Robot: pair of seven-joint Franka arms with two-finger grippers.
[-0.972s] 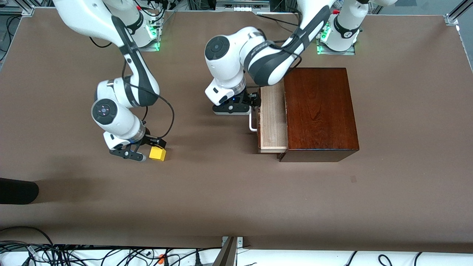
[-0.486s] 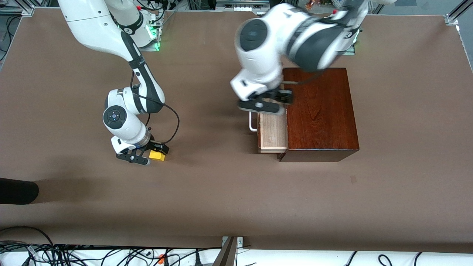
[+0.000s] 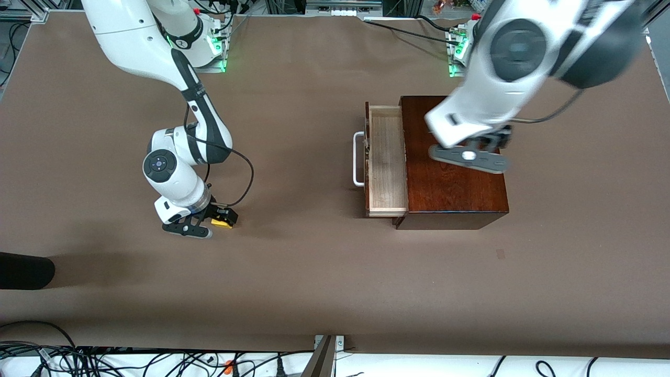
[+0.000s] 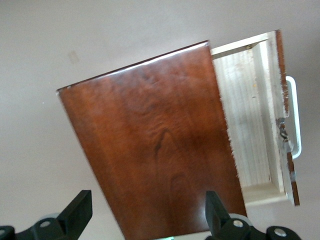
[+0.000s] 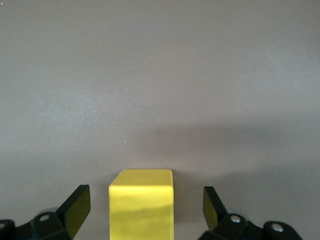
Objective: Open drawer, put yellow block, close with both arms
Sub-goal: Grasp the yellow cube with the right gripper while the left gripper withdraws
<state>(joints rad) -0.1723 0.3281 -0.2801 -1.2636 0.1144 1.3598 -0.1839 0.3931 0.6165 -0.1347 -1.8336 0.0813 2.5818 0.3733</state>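
Observation:
The drawer (image 3: 387, 162) of the reddish-brown wooden box (image 3: 455, 188) is pulled out, its pale inside bare and its white handle (image 3: 358, 159) free. My left gripper (image 3: 473, 157) hangs open high over the box top (image 4: 150, 140); the left wrist view also takes in the drawer (image 4: 252, 120) and handle (image 4: 295, 117). The yellow block (image 3: 220, 223) rests on the table toward the right arm's end. My right gripper (image 3: 215, 221) is low around it and open. In the right wrist view the block (image 5: 141, 205) sits between the fingers (image 5: 75, 207) with a gap on each side.
A dark object (image 3: 26, 269) pokes in over the table edge at the right arm's end, nearer the front camera. Cables run along the table's near edge. Bare brown table (image 3: 303, 220) lies between the block and the box.
My left gripper has let go of the drawer handle, risen and swung over the box top. My right gripper has settled lower around the yellow block. The drawer has stayed open.

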